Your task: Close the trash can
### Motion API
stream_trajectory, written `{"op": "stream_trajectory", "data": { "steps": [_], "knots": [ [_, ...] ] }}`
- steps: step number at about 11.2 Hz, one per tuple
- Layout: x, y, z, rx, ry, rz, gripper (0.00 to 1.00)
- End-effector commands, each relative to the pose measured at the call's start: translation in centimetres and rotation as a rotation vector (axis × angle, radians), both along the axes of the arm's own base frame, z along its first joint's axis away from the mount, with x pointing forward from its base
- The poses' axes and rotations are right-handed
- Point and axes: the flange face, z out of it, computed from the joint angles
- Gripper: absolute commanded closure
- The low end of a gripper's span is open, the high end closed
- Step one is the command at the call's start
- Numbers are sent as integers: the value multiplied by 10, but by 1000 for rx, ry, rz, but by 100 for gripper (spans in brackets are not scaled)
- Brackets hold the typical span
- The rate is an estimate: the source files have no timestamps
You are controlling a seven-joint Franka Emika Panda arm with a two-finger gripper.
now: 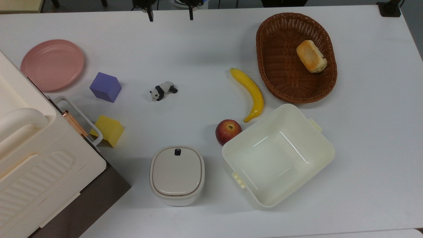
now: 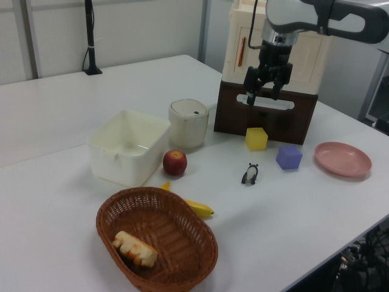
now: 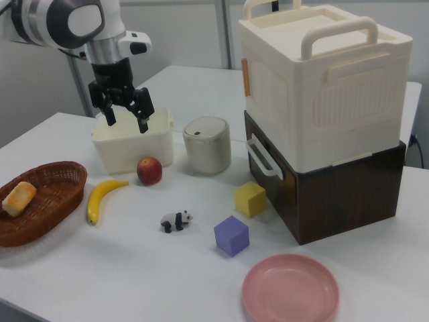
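Note:
The trash can point(image 1: 177, 175) is a small white bin near the top view's lower middle, and its beige-grey lid with a black button lies flat on it. It also stands beside the tub in the left view point(image 2: 188, 121) and the right view point(image 3: 207, 144). My gripper point(image 1: 171, 16) is at the top view's upper edge, far from the trash can. It hangs high above the table point(image 2: 263, 97), open with its fingers wide apart and nothing between them point(image 3: 127, 124).
A cream tub point(image 1: 317, 145), an apple point(image 1: 228, 131) and a banana point(image 1: 251, 92) lie to the top view's right of the trash can. Farther off are a wicker basket point(image 1: 274, 79) with bread, a panda figure point(image 1: 163, 90), a purple cube point(image 1: 105, 87), a yellow cube point(image 1: 109, 130), a pink plate point(image 1: 53, 64) and a big cream box point(image 1: 29, 165).

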Motion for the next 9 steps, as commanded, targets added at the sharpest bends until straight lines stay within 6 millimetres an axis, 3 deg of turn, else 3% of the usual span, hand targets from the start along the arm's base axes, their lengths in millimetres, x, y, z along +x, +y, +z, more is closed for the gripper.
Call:
{"op": "stream_trajectory", "data": {
  "steps": [1,9],
  "knots": [
    [-11,-20,14,37,25,-45,0],
    [-7,-17,6,34,40,-41,0]
  ]
}}
